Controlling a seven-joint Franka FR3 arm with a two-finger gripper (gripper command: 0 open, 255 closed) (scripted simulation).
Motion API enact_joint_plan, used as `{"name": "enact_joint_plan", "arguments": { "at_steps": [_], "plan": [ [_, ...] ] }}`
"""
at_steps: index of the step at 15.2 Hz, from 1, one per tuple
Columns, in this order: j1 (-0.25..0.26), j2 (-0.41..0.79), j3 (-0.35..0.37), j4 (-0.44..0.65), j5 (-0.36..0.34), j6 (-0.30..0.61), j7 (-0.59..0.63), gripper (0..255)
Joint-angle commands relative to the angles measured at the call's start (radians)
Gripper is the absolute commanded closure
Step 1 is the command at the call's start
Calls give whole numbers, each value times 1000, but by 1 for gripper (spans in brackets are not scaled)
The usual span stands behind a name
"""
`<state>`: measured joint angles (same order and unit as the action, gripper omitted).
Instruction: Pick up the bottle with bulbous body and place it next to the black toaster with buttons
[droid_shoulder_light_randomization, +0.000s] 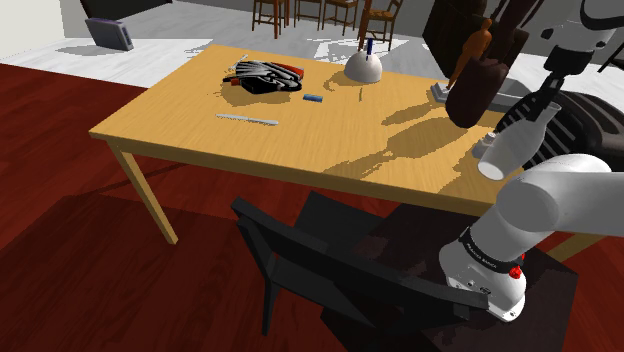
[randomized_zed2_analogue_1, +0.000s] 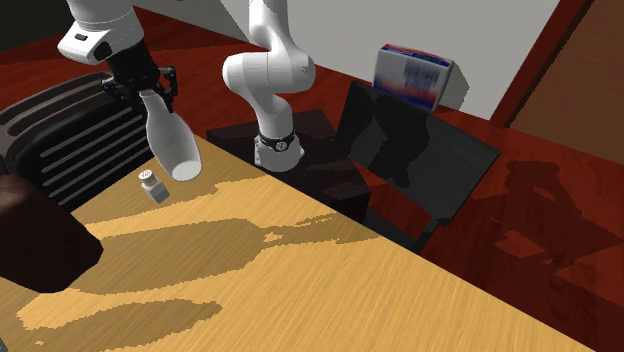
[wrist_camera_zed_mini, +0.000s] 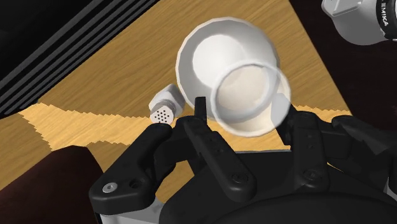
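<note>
A large rectangular light-wood table (droid_shoulder_light_randomization: 170, 125) is lit in patches and crossed by shadows. A black chair (droid_shoulder_light_randomization: 330, 260) is drawn up to its near side in the shoulder view. The white arm with dark joints (randomized_zed2_analogue_1: 262, 70) is raised from the stand beside the table's end and bent over the tabletop. A black toaster with ribbed sides (randomized_zed2_analogue_1: 55, 135) is seen at that same end, at the second exterior view's left. A bulky dark brown rounded object (randomized_zed2_analogue_1: 35, 250) is placed on the table near the toaster, towards that view's lower left.

The white bottle with a bulbous body and narrow neck (randomized_zed2_analogue_1: 175, 150) is held just in front of the toaster. It is tilted, with the neck uppermost and the rounded base lowest, and it appears to be lifted off the wood. The all-black two-finger gripper (randomized_zed2_analogue_1: 148, 90) is clamped on the bottle's neck, which in the wrist view is clasped from both sides by the fingers (wrist_camera_zed_mini: 205, 124). A small grey shaker with a perforated top (randomized_zed2_analogue_1: 152, 187) is stood on the table just beside the bottle's base, between the bottle and the dark brown object.
</note>
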<state>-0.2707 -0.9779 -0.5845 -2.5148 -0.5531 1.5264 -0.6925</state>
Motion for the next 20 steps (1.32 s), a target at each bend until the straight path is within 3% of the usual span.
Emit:
{"name": "enact_joint_plan", "arguments": {
  "at_steps": [1,2,3,8,12,20],
  "plan": [
    [0,0,0,0,0,0,0,255],
    [0,0,0,0,0,0,0,255],
    [0,0,0,0,0,0,0,0],
    [0,0,0,0,0,0,0,0],
    [25,40,51,133,51,-96,-11,0],
    [25,40,51,133,52,-96,-11,0]
  ]
}}
